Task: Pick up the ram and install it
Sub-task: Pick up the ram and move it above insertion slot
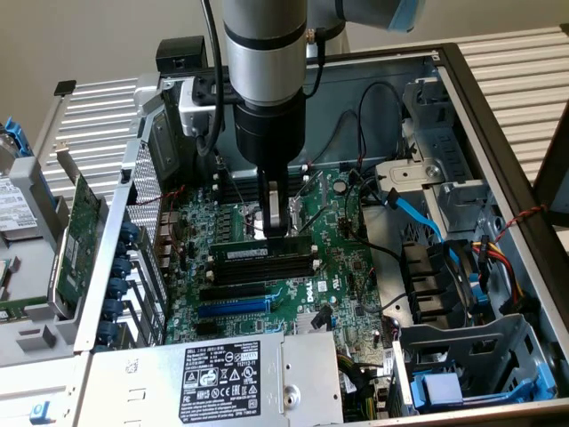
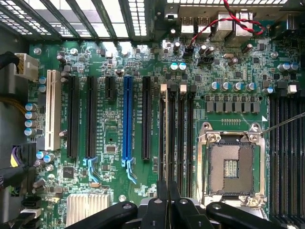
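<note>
The ram (image 1: 253, 253) is a dark-green stick with a pale label. It stands upright in the memory slot nearest the expansion slots on the motherboard (image 1: 347, 258). My gripper (image 1: 279, 229) reaches straight down from the grey arm, its fingers shut on the stick's top edge near its end at the exterior view's right. In the wrist view the ram (image 2: 165, 124) shows edge-on as a thin pale strip running into my shut gripper (image 2: 167, 191). Empty black memory slots (image 2: 183, 133) lie beside it.
A bare CPU socket (image 2: 232, 164) sits beside the slots. A blue expansion slot (image 2: 127, 119) and black ones lie on the other side. The power supply (image 1: 222, 374) fills the case front. A blue cable (image 1: 418, 213) and drive cages (image 1: 471, 294) crowd the exterior view's right. A green card (image 1: 76, 231) leans outside the case.
</note>
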`<state>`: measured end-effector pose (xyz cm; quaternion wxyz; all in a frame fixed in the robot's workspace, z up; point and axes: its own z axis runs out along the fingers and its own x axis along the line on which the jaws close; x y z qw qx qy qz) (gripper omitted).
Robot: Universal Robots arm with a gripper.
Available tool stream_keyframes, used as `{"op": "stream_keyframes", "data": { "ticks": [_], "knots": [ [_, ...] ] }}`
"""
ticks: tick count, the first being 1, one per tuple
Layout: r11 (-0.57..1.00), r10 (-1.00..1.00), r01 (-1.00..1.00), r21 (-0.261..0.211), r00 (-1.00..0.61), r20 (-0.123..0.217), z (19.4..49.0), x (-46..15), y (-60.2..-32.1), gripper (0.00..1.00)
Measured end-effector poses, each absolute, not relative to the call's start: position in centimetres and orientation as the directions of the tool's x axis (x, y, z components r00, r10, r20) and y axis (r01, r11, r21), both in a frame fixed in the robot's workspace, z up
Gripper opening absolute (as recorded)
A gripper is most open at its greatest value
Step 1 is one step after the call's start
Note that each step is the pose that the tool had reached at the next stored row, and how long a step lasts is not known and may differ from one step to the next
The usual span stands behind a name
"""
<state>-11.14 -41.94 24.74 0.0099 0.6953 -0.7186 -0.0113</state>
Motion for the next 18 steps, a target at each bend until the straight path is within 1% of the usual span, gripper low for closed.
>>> {"op": "stream_keyframes", "data": {
  "ticks": [11,18],
  "knots": [
    [0.034,-0.999,-0.999,0.030,-0.033,0.014,24.29,-11.10,-41.94,0.12],
    [0.035,-0.999,-0.999,0.028,-0.035,0.014,24.25,-11.09,-41.92,0.12]
  ]
}}
